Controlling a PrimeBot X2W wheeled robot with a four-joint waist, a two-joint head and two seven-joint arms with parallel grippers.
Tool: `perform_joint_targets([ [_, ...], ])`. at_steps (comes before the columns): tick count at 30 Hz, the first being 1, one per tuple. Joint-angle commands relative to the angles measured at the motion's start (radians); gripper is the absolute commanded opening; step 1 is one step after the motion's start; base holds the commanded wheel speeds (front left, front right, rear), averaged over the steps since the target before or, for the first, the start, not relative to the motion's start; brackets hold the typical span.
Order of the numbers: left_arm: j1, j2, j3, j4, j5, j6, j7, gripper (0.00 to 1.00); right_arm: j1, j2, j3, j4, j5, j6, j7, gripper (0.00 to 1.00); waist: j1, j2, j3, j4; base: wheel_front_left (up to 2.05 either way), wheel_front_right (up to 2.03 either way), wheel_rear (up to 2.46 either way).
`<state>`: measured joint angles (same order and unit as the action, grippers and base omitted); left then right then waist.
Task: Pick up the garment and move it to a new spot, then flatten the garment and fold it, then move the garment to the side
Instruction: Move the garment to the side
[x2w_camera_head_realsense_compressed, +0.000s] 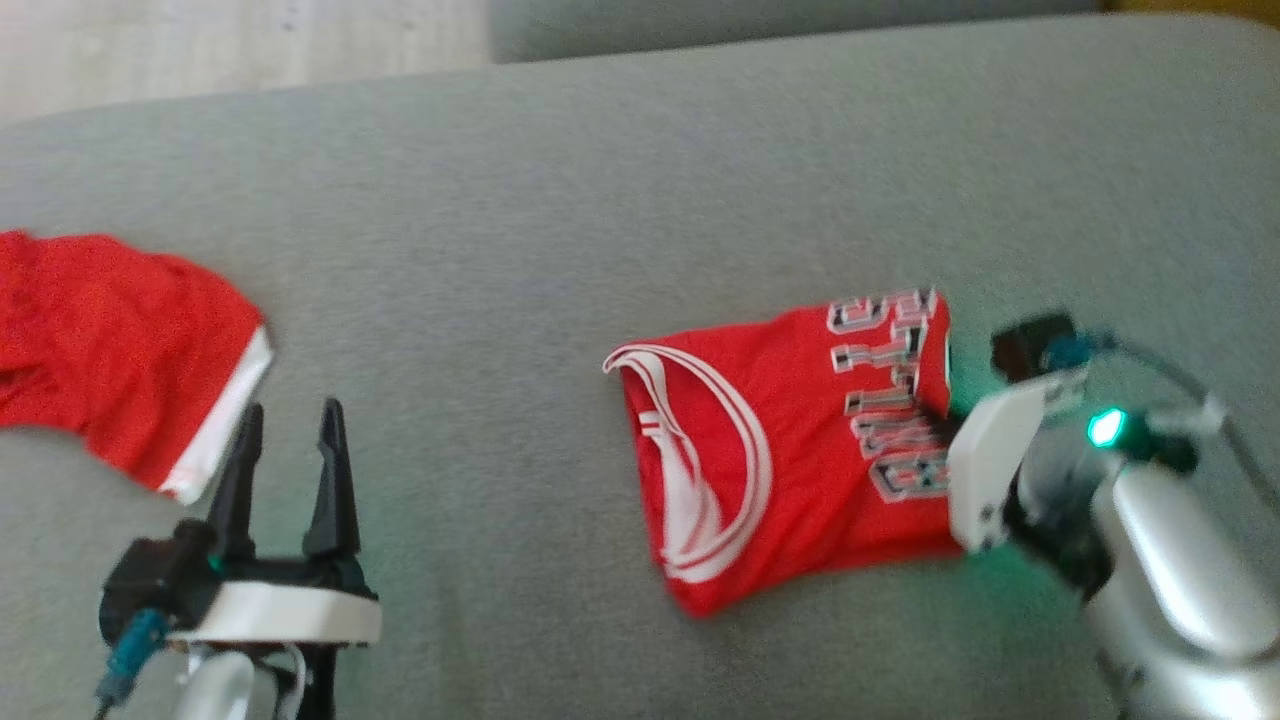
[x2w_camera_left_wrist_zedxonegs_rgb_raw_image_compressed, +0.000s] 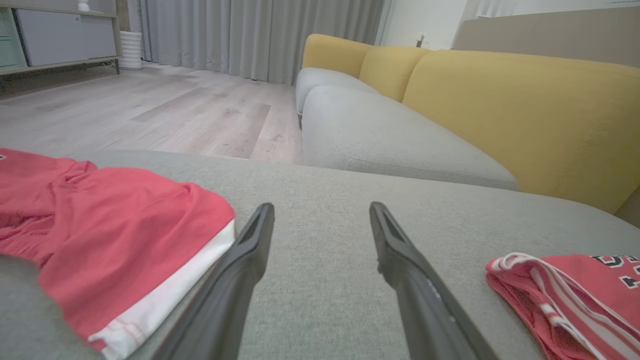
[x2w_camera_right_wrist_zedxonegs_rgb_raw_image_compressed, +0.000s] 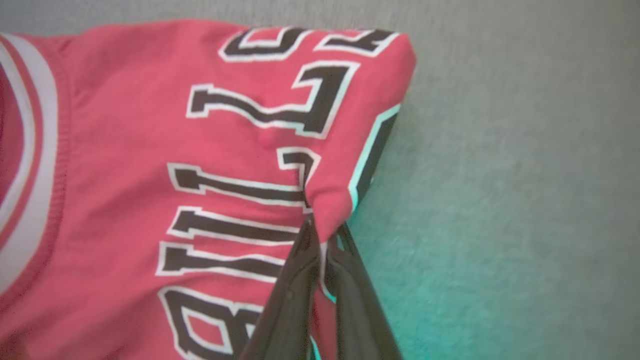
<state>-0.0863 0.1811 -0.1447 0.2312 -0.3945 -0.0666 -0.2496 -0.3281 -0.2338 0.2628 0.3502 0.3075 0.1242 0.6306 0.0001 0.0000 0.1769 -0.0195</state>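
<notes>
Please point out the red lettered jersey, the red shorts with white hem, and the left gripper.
Red folded jersey with black letters (x2w_camera_head_realsense_compressed: 800, 420): head view, chest fabric.
Red fabric shorts with white hem (x2w_camera_head_realsense_compressed: 100, 330): head view, red leg panel.
Left gripper (x2w_camera_left_wrist_zedxonegs_rgb_raw_image_compressed: 321, 206): left wrist view, between fingertips.

the left gripper (x2w_camera_head_realsense_compressed: 290, 425) holds its two dark fingers (x2w_camera_head_realsense_compressed: 333, 480) spread apart over the grey cushion (x2w_camera_head_realsense_compressed: 560, 200) — red shorts (x2w_camera_head_realsense_compressed: 110, 340) with a white hem lie just beside the outer finger. the right gripper (x2w_camera_head_realsense_compressed: 945, 415) meets the lettered edge of the folded red jersey (x2w_camera_head_realsense_compressed: 790, 440), fingertips mostly hidden — a green light (x2w_camera_head_realsense_compressed: 1105, 428) glows behind them.
</notes>
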Motion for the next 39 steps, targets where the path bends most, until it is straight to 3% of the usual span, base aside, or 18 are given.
perform_joint_targets([
  [1,-0.050,0.023,0.042,-0.038,0.008,-0.004,-0.011,1.00,-0.077,-0.047,0.019,-0.049,0.004,0.007,-0.004,0.00,-0.0001,0.0000,0.034,-0.040,0.00,0.00,0.00],
  [7,-0.113,0.046,0.046,-0.079,0.034,-0.016,-0.012,1.00,-0.246,-0.227,0.054,-0.069,0.033,0.007,-0.020,0.00,-0.0001,0.0000,0.137,-0.129,0.00,0.00,0.00],
  [13,-0.159,0.067,0.057,-0.111,0.066,-0.021,-0.012,1.00,-0.346,-0.334,-0.003,-0.003,0.040,0.007,-0.082,0.00,-0.0001,0.0000,0.222,-0.220,0.00,0.00,0.00],
  [20,-0.196,0.096,0.045,-0.122,0.085,-0.028,-0.009,1.00,-0.389,-0.357,-0.115,0.085,0.001,0.007,-0.211,0.00,-0.0001,0.0000,0.285,-0.277,0.00,0.00,0.00],
  [25,-0.213,0.112,0.033,-0.132,0.089,-0.032,0.005,1.00,-0.401,-0.356,-0.191,0.112,-0.047,0.007,-0.318,0.00,-0.0001,0.0000,0.311,-0.278,0.00,0.00,0.00],
  [31,-0.216,0.118,0.028,-0.132,0.088,-0.029,0.010,1.00,-0.412,-0.328,-0.217,0.136,-0.071,0.007,-0.348,0.00,-0.0001,0.0000,0.316,-0.265,0.00,0.00,0.00],
  [32,-0.216,0.117,0.028,-0.132,0.087,-0.028,0.010,1.00,-0.412,-0.323,-0.224,0.142,-0.078,0.007,-0.349,0.15,-0.0001,0.0000,0.315,-0.261,0.00,0.00,0.00],
  [33,-0.215,0.115,0.027,-0.131,0.086,-0.027,0.009,1.00,-0.410,-0.318,-0.231,0.147,-0.087,0.007,-0.348,0.68,-0.0001,0.0000,0.311,-0.257,0.00,0.00,0.00],
  [34,-0.214,0.114,0.026,-0.129,0.085,-0.026,0.009,1.00,-0.409,-0.312,-0.239,0.151,-0.093,0.007,-0.348,0.98,-0.0001,0.0000,0.308,-0.254,0.00,0.00,0.00],
  [39,-0.202,0.098,0.022,-0.112,0.077,-0.022,0.002,1.00,-0.394,-0.293,-0.249,0.141,-0.122,0.007,-0.357,1.00,-0.0001,0.0000,0.270,-0.233,0.00,0.00,0.00],
])
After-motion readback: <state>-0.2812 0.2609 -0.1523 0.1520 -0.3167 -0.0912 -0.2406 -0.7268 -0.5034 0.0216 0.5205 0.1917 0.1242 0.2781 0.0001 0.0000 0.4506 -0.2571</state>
